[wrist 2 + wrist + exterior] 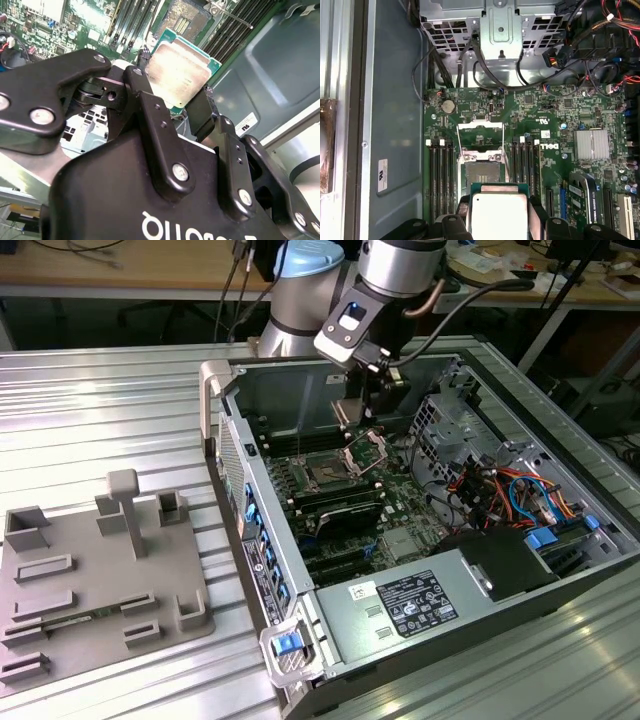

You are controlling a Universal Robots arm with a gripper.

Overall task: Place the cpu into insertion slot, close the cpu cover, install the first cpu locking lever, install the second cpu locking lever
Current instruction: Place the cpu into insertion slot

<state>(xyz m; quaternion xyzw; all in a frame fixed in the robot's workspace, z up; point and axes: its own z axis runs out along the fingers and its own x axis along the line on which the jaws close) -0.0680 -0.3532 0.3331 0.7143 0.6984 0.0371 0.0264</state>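
Gripper: black two-finger gripper (170, 89) clamped on opposite edges of the small flat square silver-topped cpu (181, 65).
Cpu: held in the air over the green motherboard (547, 120), near the square dark metal-framed insertion slot (482, 172), not seated.
Slot: mid-board between the long black memory slots (442, 175), well off the corners.
Cover: thin silvery hinged cpu cover (481, 131) apparently swung open; hard to confirm.
Risk: bent contacts in the slot or a corner hung on its frame, from tilt or offset at set-down.
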